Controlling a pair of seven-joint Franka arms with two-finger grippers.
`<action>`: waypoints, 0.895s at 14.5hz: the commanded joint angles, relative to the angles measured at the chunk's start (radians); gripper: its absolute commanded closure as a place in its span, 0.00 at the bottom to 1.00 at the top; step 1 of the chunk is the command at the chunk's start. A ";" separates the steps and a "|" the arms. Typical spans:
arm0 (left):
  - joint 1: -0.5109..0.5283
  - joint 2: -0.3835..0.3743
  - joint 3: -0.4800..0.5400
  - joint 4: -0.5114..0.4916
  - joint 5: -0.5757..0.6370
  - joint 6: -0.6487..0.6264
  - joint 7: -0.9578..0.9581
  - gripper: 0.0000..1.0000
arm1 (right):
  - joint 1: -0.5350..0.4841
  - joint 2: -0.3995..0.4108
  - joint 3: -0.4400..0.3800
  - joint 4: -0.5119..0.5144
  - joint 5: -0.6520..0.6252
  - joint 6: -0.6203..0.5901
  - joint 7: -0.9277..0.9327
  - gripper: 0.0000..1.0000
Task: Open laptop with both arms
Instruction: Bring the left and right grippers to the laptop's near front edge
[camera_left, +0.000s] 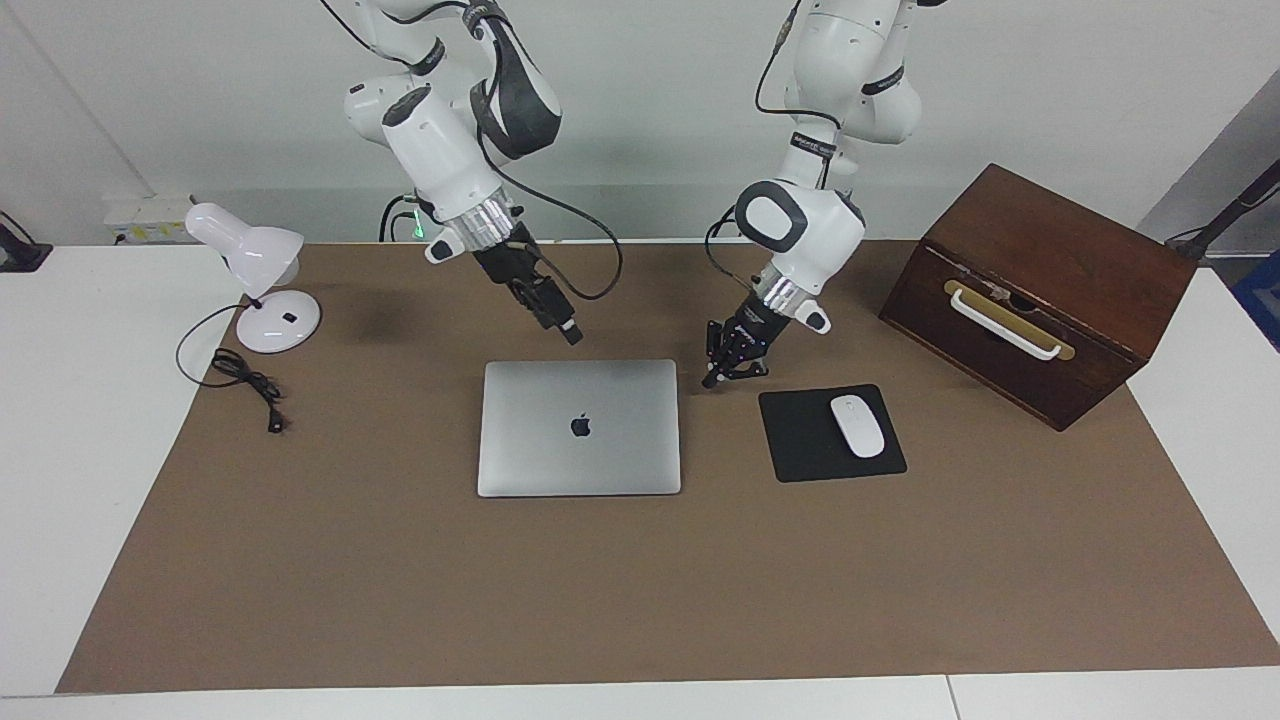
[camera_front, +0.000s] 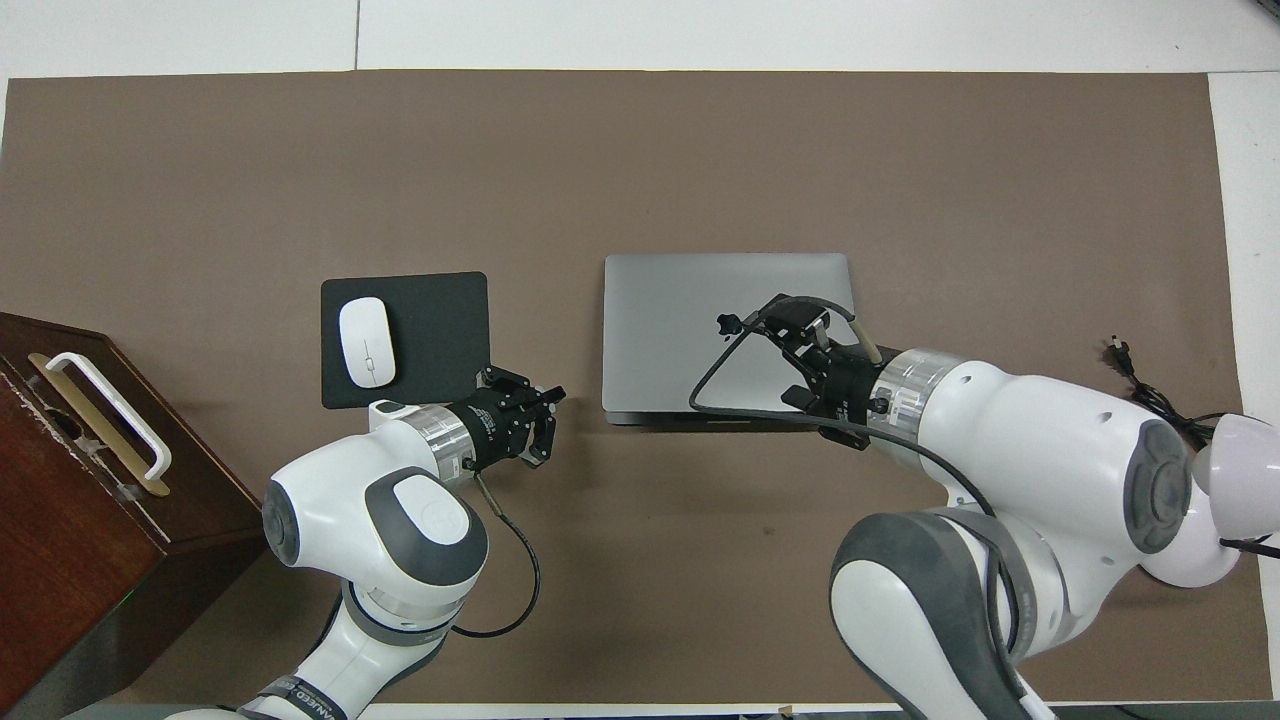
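Note:
The laptop (camera_left: 580, 428) lies closed and flat on the brown mat, apple logo up; it also shows in the overhead view (camera_front: 680, 330). My right gripper (camera_left: 570, 335) hangs tilted well above the laptop's edge nearer to the robots; in the overhead view (camera_front: 800, 325) it covers part of the lid. My left gripper (camera_left: 725, 375) is low over the mat, beside the laptop's corner nearer the robots, between the laptop and the mouse pad. It is open and empty and also shows in the overhead view (camera_front: 548, 415).
A black mouse pad (camera_left: 800, 445) with a white mouse (camera_left: 858, 425) lies beside the laptop toward the left arm's end. A wooden box (camera_left: 1030, 290) with a white handle stands past it. A white desk lamp (camera_left: 255, 270) and its cable (camera_left: 250, 385) are at the right arm's end.

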 joint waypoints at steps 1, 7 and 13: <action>-0.057 0.029 0.011 0.033 -0.062 0.052 0.010 1.00 | 0.002 -0.028 -0.001 -0.059 0.032 0.053 0.007 0.00; -0.123 0.067 0.011 0.076 -0.068 0.098 0.011 1.00 | 0.013 -0.023 -0.001 -0.116 0.106 0.079 0.003 0.00; -0.166 0.127 0.009 0.131 -0.066 0.144 0.011 1.00 | 0.011 -0.011 -0.013 -0.159 0.115 0.095 -0.092 0.00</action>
